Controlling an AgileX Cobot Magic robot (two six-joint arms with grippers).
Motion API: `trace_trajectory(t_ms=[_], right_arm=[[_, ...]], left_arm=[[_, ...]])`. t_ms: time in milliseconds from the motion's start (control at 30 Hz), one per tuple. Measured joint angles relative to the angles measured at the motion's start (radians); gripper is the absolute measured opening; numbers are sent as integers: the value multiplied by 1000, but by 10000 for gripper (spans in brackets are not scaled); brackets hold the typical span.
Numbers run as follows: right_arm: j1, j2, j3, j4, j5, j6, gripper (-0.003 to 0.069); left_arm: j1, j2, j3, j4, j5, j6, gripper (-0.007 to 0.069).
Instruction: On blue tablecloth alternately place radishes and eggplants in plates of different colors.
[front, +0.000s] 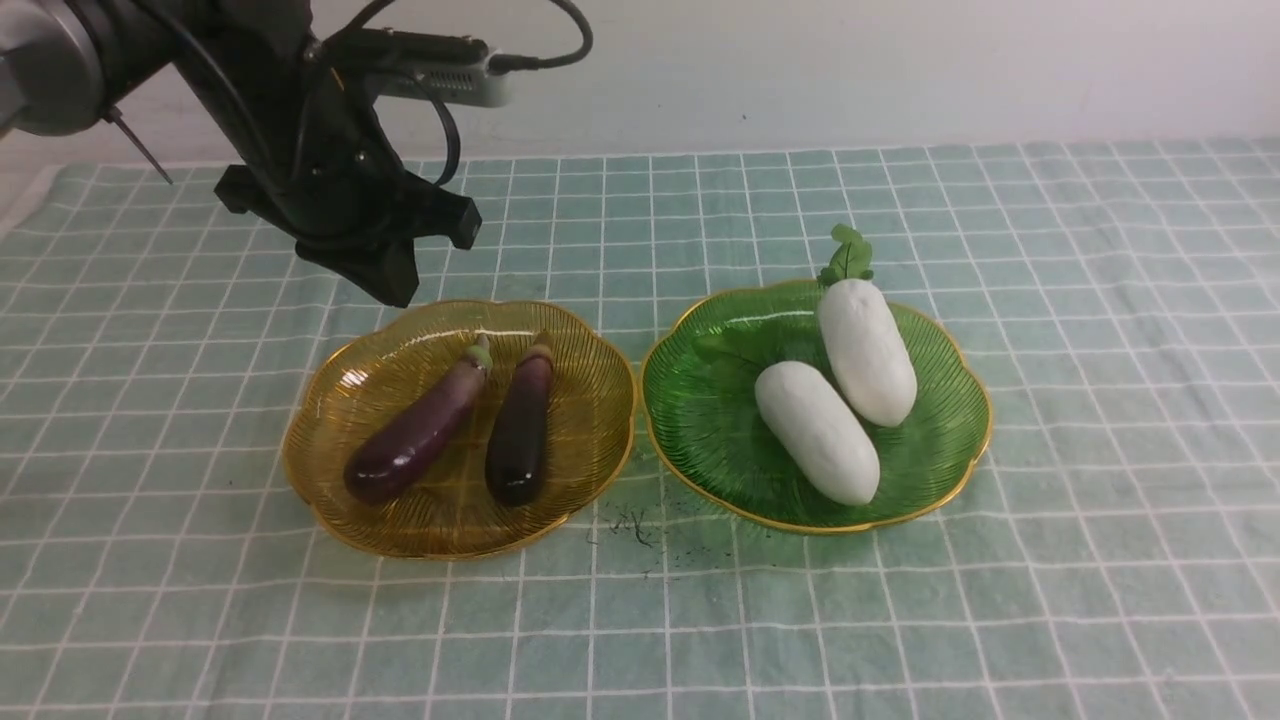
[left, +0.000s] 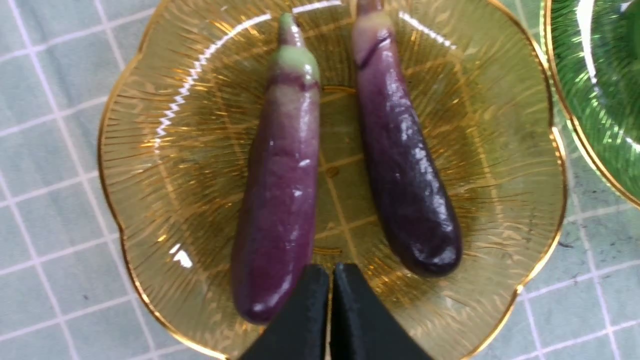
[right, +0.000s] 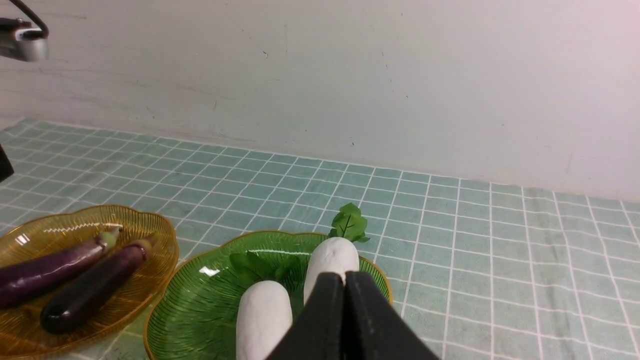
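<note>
You have two plates side by side on the blue tablecloth (front: 1100, 560) that covers the counter, their gold rims nearly touching near the middle of the front view. The amber plate (front: 330, 420), on the left, holds both eggplants: the left eggplant (front: 415, 435) lies tilted, its greenish stem cap pointing toward the far side and its fat end toward you, and the right eggplant (front: 522, 432) lies just beside it, nearly straight, darker and glossier. Their stem ends sit close together while the fat ends spread apart. The green plate (front: 700, 420), on the right, holds both radishes: the near radish (front: 817, 432) lies diagonally across the plate's centre, and the far radish (front: 866, 350) lies beside it, touching or nearly so, with its leafy top (front: 848, 256) hanging over the far rim. A few dark specks (front: 635, 525) lie on the cloth between the plates at the near side. Your left tool (left: 330, 305) hangs above the amber plate with its jaws pressed together and nothing between them. Your right tool (right: 345, 310) is also closed tight and empty, seen only in its own wrist view, looking over the green plate.
</note>
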Motion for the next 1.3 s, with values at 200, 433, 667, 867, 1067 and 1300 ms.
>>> trace_trajectory(t_ms=[200, 433, 667, 867, 1067, 1300], right_arm=[[0, 0, 0, -1, 0, 0, -15], [0, 0, 1, -1, -2, 0, -15], [0, -66, 90, -1, -11, 0, -15], [-63, -226, 256, -1, -13, 0, -15], [-207, -410, 454, -1, -11, 0, -15], [-259, -540, 586, -2, 2, 0, -15]], left_arm=[[0, 0, 0, 31, 0, 0, -8], [0, 0, 0, 34, 0, 0, -8], [0, 0, 0, 35, 0, -1, -8], [0, 0, 0, 35, 0, -1, -8], [0, 0, 0, 35, 0, -1, -8], [0, -58, 0, 35, 0, 0, -8]])
